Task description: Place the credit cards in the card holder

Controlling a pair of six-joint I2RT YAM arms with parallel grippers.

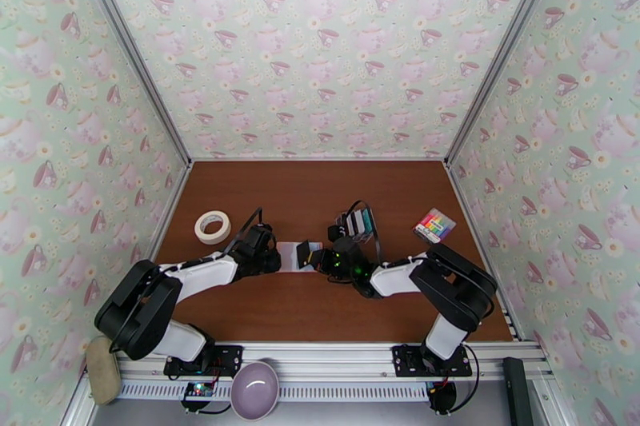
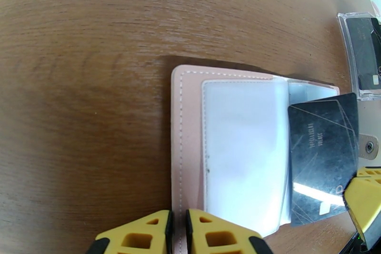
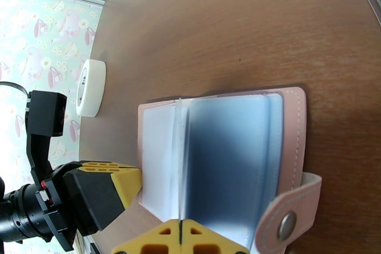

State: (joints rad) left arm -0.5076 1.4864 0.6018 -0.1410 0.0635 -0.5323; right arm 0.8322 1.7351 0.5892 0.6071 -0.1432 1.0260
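- left hand [image 2: 178, 219]: fingers almost closed, pinching one edge of the card holder [image 2: 188, 121], with the pink cover in the thin gap between them.
- card holder: lies open and flat mid desk [image 1: 320, 308] between the two hands, clear sleeves up, snap tab [image 3: 285, 224] on the right hand's side.
- right hand [image 3: 181, 225]: fingers pressed together, gripping a dark credit card [image 2: 324, 155] by its corner; the card sits over the holder's sleeves.
- rest of the credit cards [image 1: 358, 221]: in a clear box just behind the right hand.
- tape roll [image 1: 212, 227]: beyond the left hand.
- rainbow-striped rectangle [image 1: 434, 225]: near the right wall, apart.
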